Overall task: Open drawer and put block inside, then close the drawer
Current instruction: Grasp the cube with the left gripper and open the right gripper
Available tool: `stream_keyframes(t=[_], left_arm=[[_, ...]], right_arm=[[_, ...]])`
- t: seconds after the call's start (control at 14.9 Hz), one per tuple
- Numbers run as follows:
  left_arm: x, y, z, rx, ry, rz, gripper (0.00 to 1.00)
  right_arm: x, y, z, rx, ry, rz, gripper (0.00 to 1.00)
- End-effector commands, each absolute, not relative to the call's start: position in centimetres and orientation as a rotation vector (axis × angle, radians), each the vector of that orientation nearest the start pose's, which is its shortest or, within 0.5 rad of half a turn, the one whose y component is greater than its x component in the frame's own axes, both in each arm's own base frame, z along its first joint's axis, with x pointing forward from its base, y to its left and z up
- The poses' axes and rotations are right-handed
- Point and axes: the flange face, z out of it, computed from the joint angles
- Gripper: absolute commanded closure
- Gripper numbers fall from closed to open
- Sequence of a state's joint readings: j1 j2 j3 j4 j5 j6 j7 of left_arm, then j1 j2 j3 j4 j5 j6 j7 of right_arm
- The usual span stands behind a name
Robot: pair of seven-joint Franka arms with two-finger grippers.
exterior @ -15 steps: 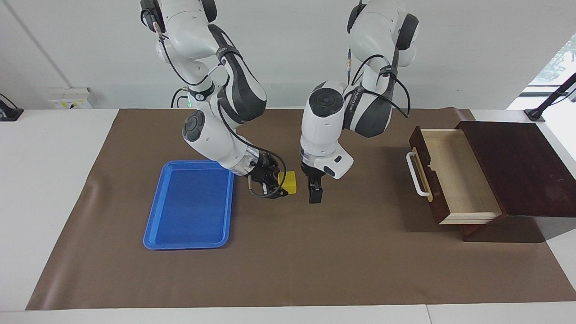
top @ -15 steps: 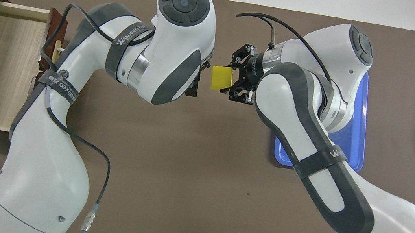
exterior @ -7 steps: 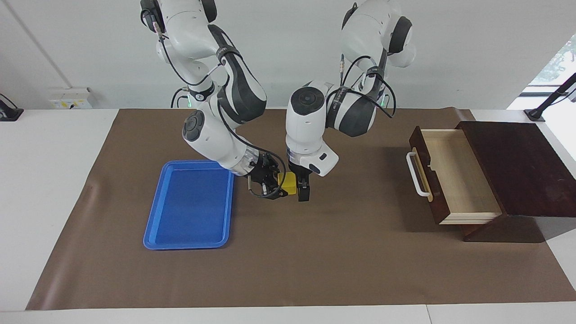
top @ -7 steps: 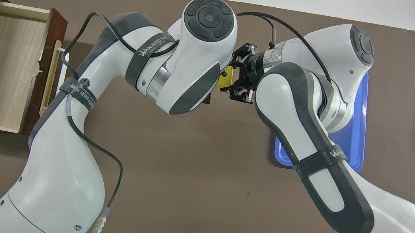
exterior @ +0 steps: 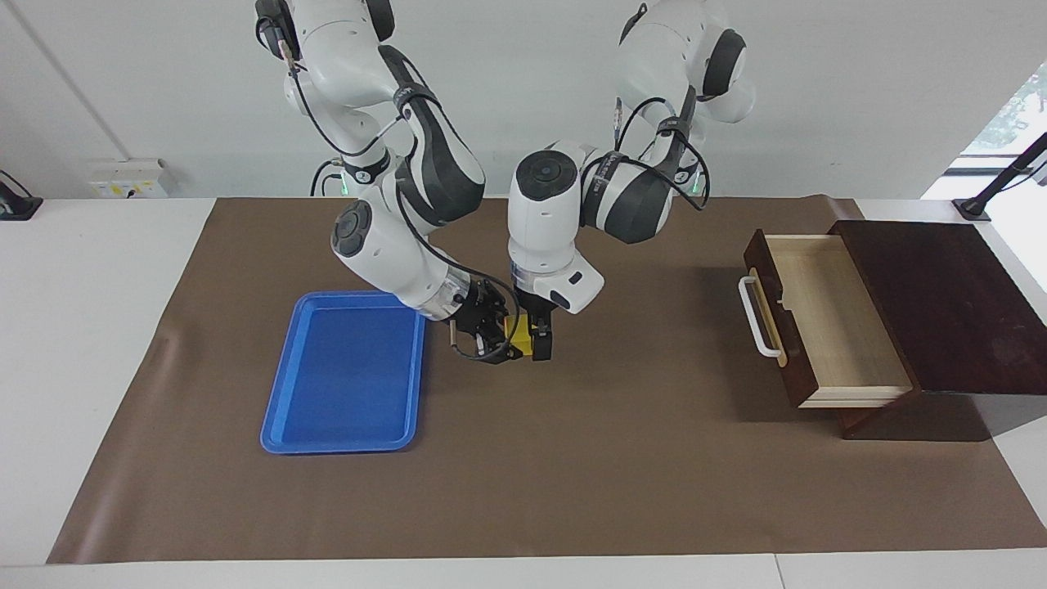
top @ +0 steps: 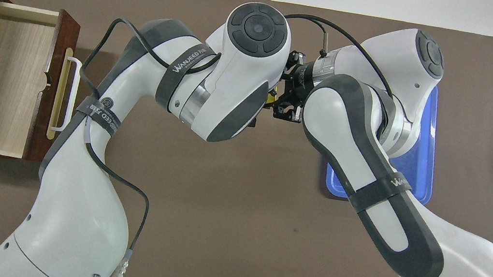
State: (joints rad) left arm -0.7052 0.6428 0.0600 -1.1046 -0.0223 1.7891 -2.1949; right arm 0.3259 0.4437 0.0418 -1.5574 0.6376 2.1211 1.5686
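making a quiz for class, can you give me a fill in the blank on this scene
1. The drawer stands ____.
2. The block is colored ____.
3. The right claw holds the ____.
4. The tray lies toward the ____ arm's end of the table.

Missing words: open; yellow; block; right

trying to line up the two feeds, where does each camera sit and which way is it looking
Facing view: high across the table, looking at the robots; both arms hang from the top, left gripper and right gripper meeting at the block, beside the blue tray.
Overhead view: high above the robots' end, looking steeply down and forward; both arms enter from the bottom and nearly hide the block.
Shared: the open drawer, at the left arm's end, lies on mirrored sides; both show the brown mat.
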Motion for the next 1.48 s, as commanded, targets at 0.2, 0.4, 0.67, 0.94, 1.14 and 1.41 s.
stream_keyframes(t=[0.2, 0.4, 0.67, 0.94, 1.14, 1.41], left_arm=[[58.3, -46.5, 45.3, -2.267, -2.268, -0.035, 0.0], [58.1, -46.6, 45.3, -2.272, -2.265, -0.04, 0.0], [57.9, -46.8, 45.3, -2.271, -2.259, -0.043, 0.64], [58.1, -46.6, 45.4, -2.271, -2.258, -0.049, 1.0], [58.2, -46.3, 45.3, -2.266, -2.258, -0.053, 1.0], [58.7, -45.6, 45.5, -2.257, -2.263, -0.053, 1.0]], right_arm=[[64.6, 27.4, 41.2, -1.922, 1.856, 0.536, 1.0], [64.6, 27.4, 41.2, -1.922, 1.856, 0.536, 1.0], [64.6, 27.5, 41.1, -1.92, 1.856, 0.532, 1.0], [64.6, 27.4, 41.1, -1.919, 1.857, 0.531, 1.0], [64.5, 27.3, 40.8, -1.92, 1.863, 0.535, 0.75], [65.1, 25.7, 40.9, -1.903, 1.877, 0.532, 0.15]])
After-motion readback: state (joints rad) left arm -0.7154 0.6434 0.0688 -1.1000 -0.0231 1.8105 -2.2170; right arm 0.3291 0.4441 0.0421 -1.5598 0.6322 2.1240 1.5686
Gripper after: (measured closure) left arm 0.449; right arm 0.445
